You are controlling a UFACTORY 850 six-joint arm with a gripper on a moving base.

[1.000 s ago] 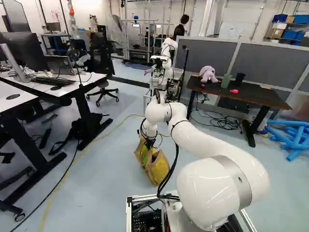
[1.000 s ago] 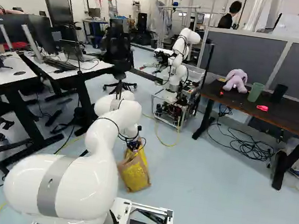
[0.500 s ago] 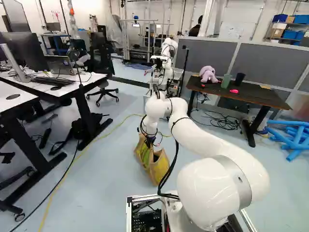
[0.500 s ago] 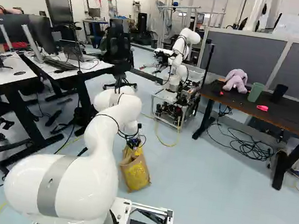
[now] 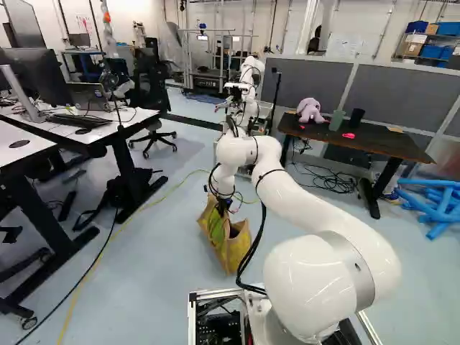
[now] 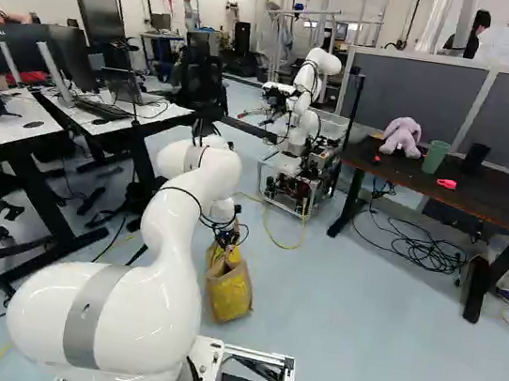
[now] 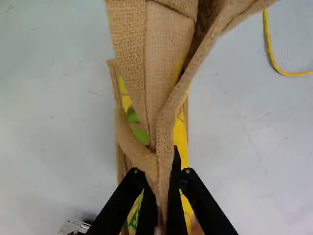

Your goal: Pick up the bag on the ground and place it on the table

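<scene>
In the left base view my gripper (image 5: pixel 224 204) is at the top of the brown, yellow and green bag (image 5: pixel 236 249). The right base view has the gripper (image 6: pixel 227 238) over the same bag (image 6: pixel 229 295), low by the floor; whether its base touches the floor I cannot tell. Seen from the wrist, the gripper (image 7: pixel 164 196) is shut on a folded strip of the bag's tan cloth (image 7: pixel 164 73), which runs out ahead of the fingers. The dark-topped table (image 6: pixel 508 207) holds a purple plush toy (image 6: pixel 402 135), a green cup (image 6: pixel 435 157) and a black cup (image 6: pixel 474 158).
White desks (image 5: pixel 93 129) with monitors stand on the left, an office chair (image 5: pixel 152 93) behind them. Another robot (image 6: pixel 298 140) is ahead, beyond the bag. Cables (image 6: pixel 426 253) lie under the dark table, blue tubes (image 5: pixel 431 205) beside it. A yellow cable (image 5: pixel 154 201) crosses the floor.
My arm has drawn up, and the gripper is higher. The bag's top has been pulled up with it and the bag has shifted a little. The base has not moved.
</scene>
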